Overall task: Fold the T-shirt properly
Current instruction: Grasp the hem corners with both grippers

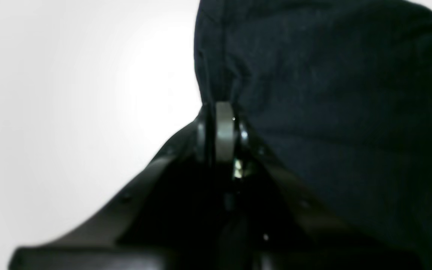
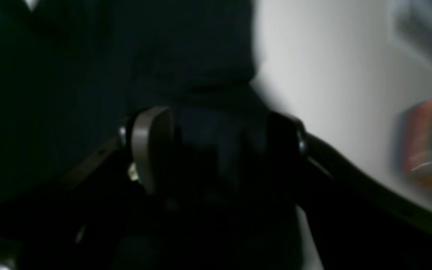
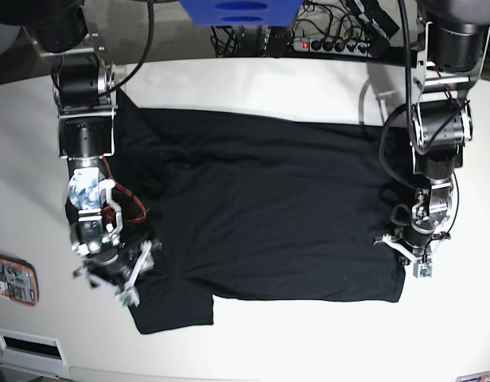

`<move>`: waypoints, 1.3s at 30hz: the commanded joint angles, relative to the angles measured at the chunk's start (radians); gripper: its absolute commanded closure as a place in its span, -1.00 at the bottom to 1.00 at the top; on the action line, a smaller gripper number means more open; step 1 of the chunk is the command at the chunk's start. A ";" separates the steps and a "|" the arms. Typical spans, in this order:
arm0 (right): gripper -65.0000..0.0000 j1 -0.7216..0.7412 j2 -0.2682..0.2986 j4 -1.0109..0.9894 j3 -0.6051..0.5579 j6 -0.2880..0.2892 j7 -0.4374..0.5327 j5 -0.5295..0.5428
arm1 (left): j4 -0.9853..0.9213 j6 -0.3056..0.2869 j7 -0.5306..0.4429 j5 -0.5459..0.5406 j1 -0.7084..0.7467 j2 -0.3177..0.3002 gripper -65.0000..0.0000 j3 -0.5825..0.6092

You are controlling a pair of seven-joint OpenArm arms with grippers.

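The T-shirt [image 3: 261, 215] lies spread flat on the white table [image 3: 309, 87], no fold made yet. The left gripper [image 1: 221, 123] is pinched on its edge; the right gripper [image 2: 216, 146] is in the air above the cloth, jaws apart. All folding remains

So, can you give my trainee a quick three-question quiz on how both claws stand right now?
1. True or false: the left claw is shut on the black T-shirt.
2. The right claw is: A) pinched tight on fabric, B) standing wide with cloth between its fingers, C) lifted clear of the shirt.
3. Fill in: in the base view, the T-shirt lies spread on the white ____.

Key
1. True: its fingers meet on a fold at the shirt's edge.
2. C.
3. Table.
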 commanded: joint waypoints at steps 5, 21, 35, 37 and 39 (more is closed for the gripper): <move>-0.18 0.219 0.007 -0.237 0.010 -0.013 0.212 0.001 | 0.195 -0.013 0.049 0.019 0.082 0.000 1.00 0.002; -0.18 0.447 -0.006 -0.816 0.011 -0.018 0.875 0.002 | 0.271 -0.013 0.049 0.015 0.166 0.003 1.00 0.002; -0.18 0.384 -0.073 -0.905 0.013 -0.020 0.975 0.005 | 0.271 -0.013 0.042 0.018 0.214 0.001 1.00 0.002; -0.18 0.348 -0.073 -0.905 0.013 -0.020 0.973 0.004 | 0.271 -0.013 0.042 0.018 0.216 0.001 1.00 0.002; -0.18 0.338 -0.073 -0.905 0.010 -0.020 0.973 0.004 | 0.271 -0.013 0.042 0.018 0.216 0.003 1.00 0.002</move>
